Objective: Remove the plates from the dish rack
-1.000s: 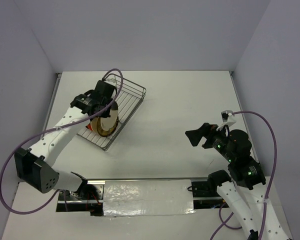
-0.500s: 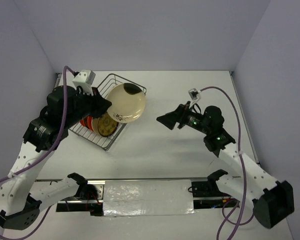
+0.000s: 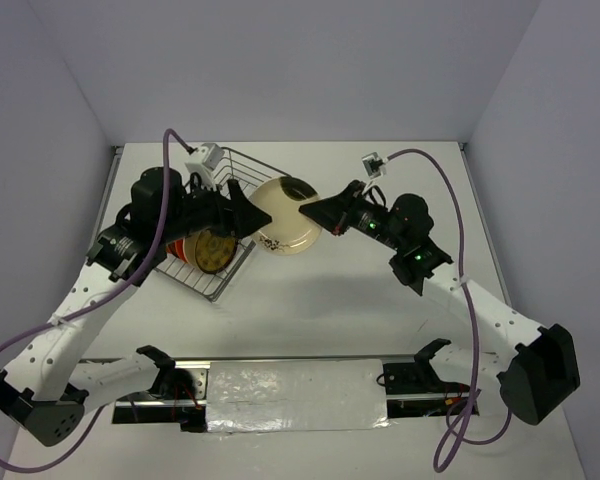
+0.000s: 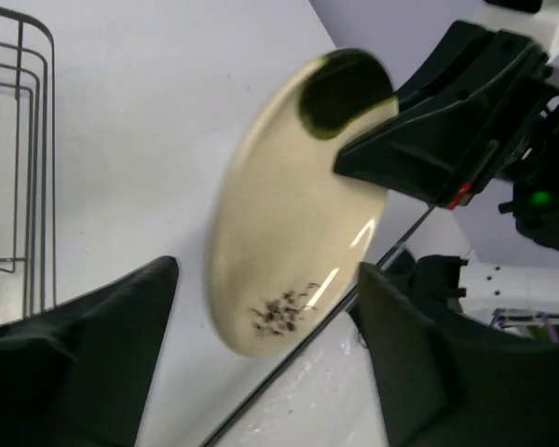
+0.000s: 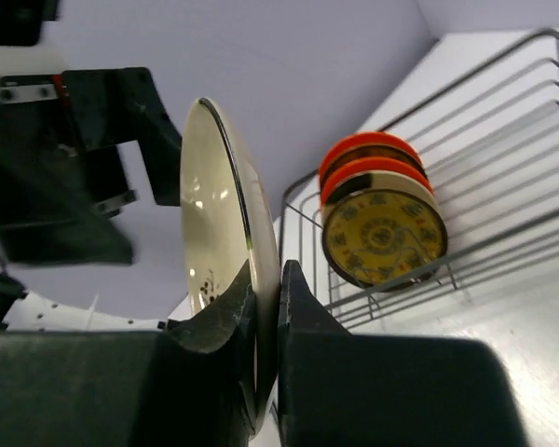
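Since 0.5 s ago: R arm has swung in leftward and the right gripper point(image 3: 307, 211) now meets the cream plate point(image 3: 285, 216). The plate has shifted right, off the rack corner, and the L arm has reached further out behind it. Item 1, cream plate: held in the air, tilted nearly on edge, just past the right side of the dish rack point(image 3: 242, 163) and above the table point(image 3: 330, 300). The dark mark point(image 3: 298, 186) on its rim is at the top, and the left wrist view also shows a small dark speckle near the lower edge of the face; that view is somewhat blurred. Item 2, right gripper point(image 5: 265, 279): clamped on the plate's rim, one finger each side, w/ hardly any gap showing. Item 3, left gripper point(image 4: 268, 272): fingers spread wide, plate point(image 4: 289, 214) between them w/o any pinch; whether either finger touches it cannot be told. Item 4, dish rack point(image 5: 503, 182): silver wire basket at the far left of the table, set at an angle, w/ the L arm above it. Item 5, contents: mustard patterned plate point(image 5: 384, 235) standing on edge at the front, orange-red plate point(image 5: 368, 147) close behind it. In the top view both sit at the rack's near end (patterned point(image 3: 215, 250), orange-red point(image 3: 179, 248)), partly under the L arm.
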You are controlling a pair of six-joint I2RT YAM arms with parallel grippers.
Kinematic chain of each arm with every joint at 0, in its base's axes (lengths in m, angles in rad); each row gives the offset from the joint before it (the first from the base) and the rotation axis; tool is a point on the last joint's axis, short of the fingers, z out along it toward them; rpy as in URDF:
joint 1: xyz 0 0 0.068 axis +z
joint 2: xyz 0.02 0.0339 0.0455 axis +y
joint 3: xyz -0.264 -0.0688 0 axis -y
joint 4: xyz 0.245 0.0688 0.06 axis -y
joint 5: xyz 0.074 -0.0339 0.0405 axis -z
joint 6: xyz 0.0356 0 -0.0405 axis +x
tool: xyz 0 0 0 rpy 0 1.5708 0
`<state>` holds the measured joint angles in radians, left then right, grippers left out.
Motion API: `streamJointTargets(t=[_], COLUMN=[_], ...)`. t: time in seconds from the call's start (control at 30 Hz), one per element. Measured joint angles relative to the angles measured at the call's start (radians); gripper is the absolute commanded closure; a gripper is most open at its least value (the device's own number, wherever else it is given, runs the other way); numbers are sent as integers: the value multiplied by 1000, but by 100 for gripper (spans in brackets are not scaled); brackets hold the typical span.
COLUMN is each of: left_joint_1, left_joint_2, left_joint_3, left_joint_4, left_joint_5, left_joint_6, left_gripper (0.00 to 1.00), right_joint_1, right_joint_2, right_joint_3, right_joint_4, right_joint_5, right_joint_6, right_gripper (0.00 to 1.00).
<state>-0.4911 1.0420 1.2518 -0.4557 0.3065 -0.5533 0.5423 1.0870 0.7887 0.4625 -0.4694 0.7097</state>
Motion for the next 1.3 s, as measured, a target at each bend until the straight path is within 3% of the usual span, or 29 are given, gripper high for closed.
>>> streamJointTargets(t=[0.07,0.17,0.33,0.47,0.7,0.73,0.77,0.83,0.93,1.13,1.3], left_joint_1=[-6,-8,-6,-5,-5,-5,-5,-5,-5,-4,1], left_joint_2=[11,48,100,141,167,167,167,167,170,235,351], left_joint_3=[12,60,130,154,126,121,114,100,78,70,70], left_joint_4=[-6,-95,-245,-322,-369,-370,-372,-375,-381,-383,-381], left_joint_5=[-27,-208,-543,-700,-752,-754,-756,-764,-783,-830,-851], left_joint_6=[-13,-1,47,80,129,134,138,151,164,185,209], left_gripper=[1,0,0,1,0,0,1,1,4,19,33], right_joint_1=[4,-42,-321,-491,-576,-579,-583,-586,-576,-470,-380], right_joint_2=[16,17,60,260,692,731,766,801,798,703,411], right_joint_3=[17,62,51,66,235,257,277,301,327,401,233], right_joint_4=[-53,-216,-302,-239,-168,-166,-167,-180,-285,-679,-765], right_joint_5=[55,204,351,333,140,125,111,96,144,536,712], right_joint_6=[5,40,149,153,138,138,137,138,117,82,80], right_gripper=[100,100,100,100,92,86,69,47,1,0,0])
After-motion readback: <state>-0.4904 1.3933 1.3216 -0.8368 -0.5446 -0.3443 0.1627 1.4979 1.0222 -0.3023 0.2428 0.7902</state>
